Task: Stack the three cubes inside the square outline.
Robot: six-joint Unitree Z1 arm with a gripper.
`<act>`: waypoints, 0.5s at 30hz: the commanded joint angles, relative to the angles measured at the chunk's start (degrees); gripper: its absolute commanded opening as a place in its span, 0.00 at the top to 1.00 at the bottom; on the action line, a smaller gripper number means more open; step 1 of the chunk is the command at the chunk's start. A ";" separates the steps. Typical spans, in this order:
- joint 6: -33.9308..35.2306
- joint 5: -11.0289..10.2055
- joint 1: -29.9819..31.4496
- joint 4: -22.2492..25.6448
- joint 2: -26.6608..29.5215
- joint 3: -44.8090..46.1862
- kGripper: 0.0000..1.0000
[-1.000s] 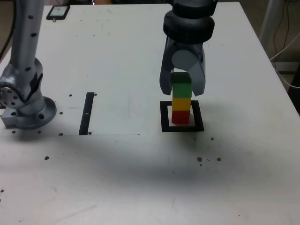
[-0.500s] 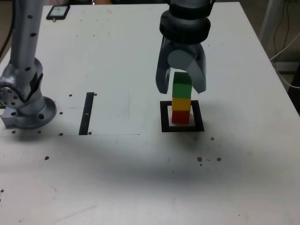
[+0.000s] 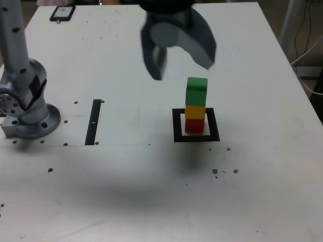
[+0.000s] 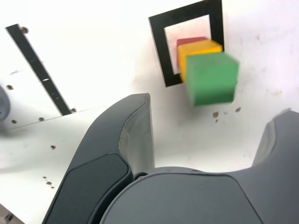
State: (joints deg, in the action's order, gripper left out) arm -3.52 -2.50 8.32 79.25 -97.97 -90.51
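Note:
Three cubes stand in one upright stack inside the square outline: red cube at the base, yellow cube on it, green cube on top. The wrist view shows the same stack from above, green cube over yellow cube and red cube, within the square outline. My gripper hangs open above the stack, toward the exterior view's left, holding nothing. In the wrist view its dark fingers are spread wide, clear of the cubes.
A narrow black strip lies on the white table at the exterior view's left. The arm's grey base stands further left. A phone rests near the far left corner. Small dark specks dot the table surface.
My gripper let go of the green cube, opened wide, then rose and shifted toward the exterior view's left. The stack stayed in place.

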 commanded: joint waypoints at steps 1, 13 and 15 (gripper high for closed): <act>-0.04 0.21 0.18 -0.38 6.43 2.52 0.01; 1.32 -0.02 0.21 -11.56 19.68 35.15 0.00; 1.77 0.20 0.21 -13.48 20.74 39.96 0.00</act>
State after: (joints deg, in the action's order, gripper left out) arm -1.96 -2.40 8.43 66.10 -77.58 -62.57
